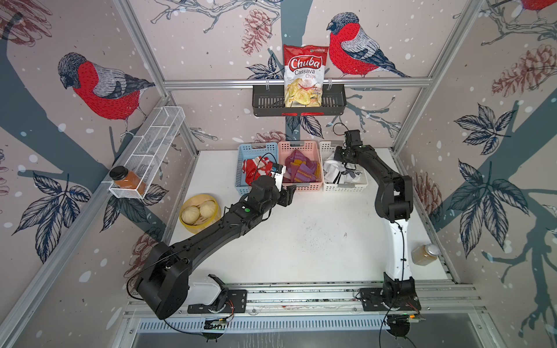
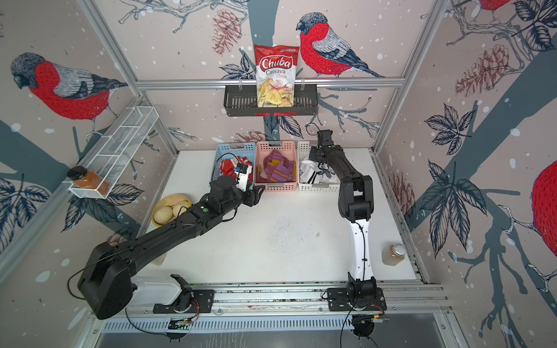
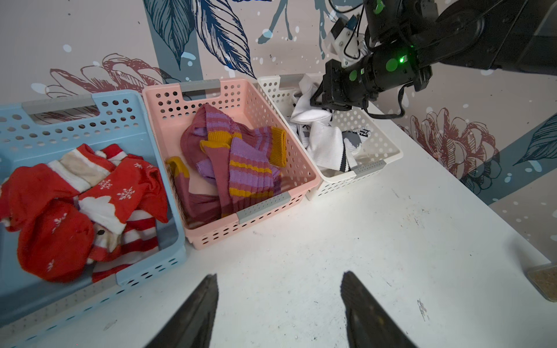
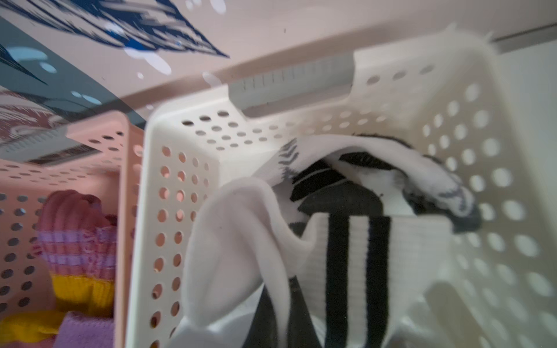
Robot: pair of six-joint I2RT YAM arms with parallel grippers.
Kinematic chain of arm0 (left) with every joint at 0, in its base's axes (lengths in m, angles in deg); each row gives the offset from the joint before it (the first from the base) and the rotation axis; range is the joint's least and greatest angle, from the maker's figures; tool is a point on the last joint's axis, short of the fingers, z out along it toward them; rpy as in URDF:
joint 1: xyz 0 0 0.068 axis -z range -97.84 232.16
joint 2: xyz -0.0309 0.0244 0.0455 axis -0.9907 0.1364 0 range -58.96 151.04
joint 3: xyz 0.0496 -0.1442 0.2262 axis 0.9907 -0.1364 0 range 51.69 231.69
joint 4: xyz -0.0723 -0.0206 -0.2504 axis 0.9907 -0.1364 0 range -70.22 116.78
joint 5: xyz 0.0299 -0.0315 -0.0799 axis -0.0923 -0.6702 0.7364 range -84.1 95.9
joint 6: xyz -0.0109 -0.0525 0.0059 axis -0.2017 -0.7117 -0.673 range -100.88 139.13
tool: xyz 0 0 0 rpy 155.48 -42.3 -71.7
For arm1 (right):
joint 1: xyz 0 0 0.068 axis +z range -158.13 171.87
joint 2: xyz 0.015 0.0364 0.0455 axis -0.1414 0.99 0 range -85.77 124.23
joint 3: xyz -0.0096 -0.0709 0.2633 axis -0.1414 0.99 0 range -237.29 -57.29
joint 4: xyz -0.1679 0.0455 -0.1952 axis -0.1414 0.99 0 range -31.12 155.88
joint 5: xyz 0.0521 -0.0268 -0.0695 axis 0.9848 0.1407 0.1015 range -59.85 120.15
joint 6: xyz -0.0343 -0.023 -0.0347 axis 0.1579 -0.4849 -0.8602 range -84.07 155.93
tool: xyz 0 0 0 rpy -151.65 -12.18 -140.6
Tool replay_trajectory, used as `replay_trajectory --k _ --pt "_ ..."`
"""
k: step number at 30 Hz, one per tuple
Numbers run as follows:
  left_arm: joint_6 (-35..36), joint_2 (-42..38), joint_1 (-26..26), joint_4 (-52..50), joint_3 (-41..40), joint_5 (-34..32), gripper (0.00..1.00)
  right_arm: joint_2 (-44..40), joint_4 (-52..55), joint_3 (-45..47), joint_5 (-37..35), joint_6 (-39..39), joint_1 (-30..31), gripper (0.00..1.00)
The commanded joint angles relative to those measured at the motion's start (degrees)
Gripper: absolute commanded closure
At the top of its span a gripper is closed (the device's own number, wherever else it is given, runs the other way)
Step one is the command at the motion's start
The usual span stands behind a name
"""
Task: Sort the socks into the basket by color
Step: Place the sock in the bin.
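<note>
Three baskets stand in a row at the back of the table. The blue basket (image 1: 240, 168) holds red-and-white Christmas socks (image 3: 75, 205). Maroon-purple socks with mustard patches (image 3: 238, 159) fill the pink basket (image 3: 304, 168). White socks with black stripes (image 4: 355, 256) lie in the white basket (image 3: 388, 150). My left gripper (image 3: 278, 275) hovers open and empty over bare table in front of the blue and pink baskets. Above the white basket my right gripper (image 4: 278, 319) is shut on a plain white sock (image 4: 235, 241), which hangs into the basket.
A bamboo steamer with buns (image 1: 200, 212) sits at the table's left edge. A jar (image 1: 423, 254) stands near the right front corner. On the walls hang a wire shelf with a spice jar (image 1: 128, 179) and a black shelf with a chips bag (image 1: 303, 75).
</note>
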Motion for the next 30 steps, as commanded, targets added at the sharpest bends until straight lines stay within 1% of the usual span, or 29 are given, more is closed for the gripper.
replay_trajectory --k 1,5,8,10,12,14,18,21,22,23,26,27,30 --pt "1.0 -0.3 -0.2 0.0 -0.2 -0.3 0.35 3.0 2.5 -1.1 2.0 0.9 -0.5 0.93" --pt "1.0 -0.4 -0.2 -0.3 -0.2 -0.3 0.35 6.2 4.4 -2.8 2.4 1.1 -1.3 0.93" --pt "1.0 -0.3 -0.2 -0.1 0.0 -0.2 0.35 6.3 5.0 -3.0 3.2 0.8 -1.9 0.92" --pt "0.9 -0.2 -0.2 0.0 0.0 0.1 0.35 4.9 4.8 -2.8 3.9 0.3 -2.1 0.86" --pt "0.8 -0.1 -0.2 0.0 0.0 0.2 0.35 1.8 3.5 -1.3 4.7 -0.3 -2.1 0.73" --pt "0.7 -0.1 -0.2 0.0 -0.1 0.3 0.35 -1.6 2.6 0.3 4.6 -0.4 -2.1 0.63" --pt "0.5 -0.4 -0.2 0.3 -0.5 0.3 0.34 -8.0 1.1 3.5 5.3 0.1 -1.8 0.52" --pt "0.5 -0.4 -0.2 0.4 -0.5 0.4 0.34 -12.1 0.2 6.6 4.7 -0.1 -0.4 0.44" --pt "0.5 -0.3 -0.2 0.4 -0.5 0.4 0.34 -13.1 0.0 7.5 4.6 -0.1 0.1 0.43" --pt "0.6 -0.2 -0.2 0.4 -0.5 0.5 0.34 -14.2 0.0 8.6 4.5 -0.2 0.8 0.45" --pt "0.5 0.0 -0.2 0.5 -0.5 0.4 0.34 -17.5 -1.5 14.1 4.5 -0.1 3.2 0.60" --pt "0.4 -0.1 -0.2 0.6 -0.7 0.4 0.34 -18.9 -2.8 16.9 4.6 0.2 4.0 0.64" --pt "0.6 -0.2 -0.3 0.5 -0.7 0.3 0.34 -22.8 -6.8 24.8 4.4 1.4 6.1 0.68"
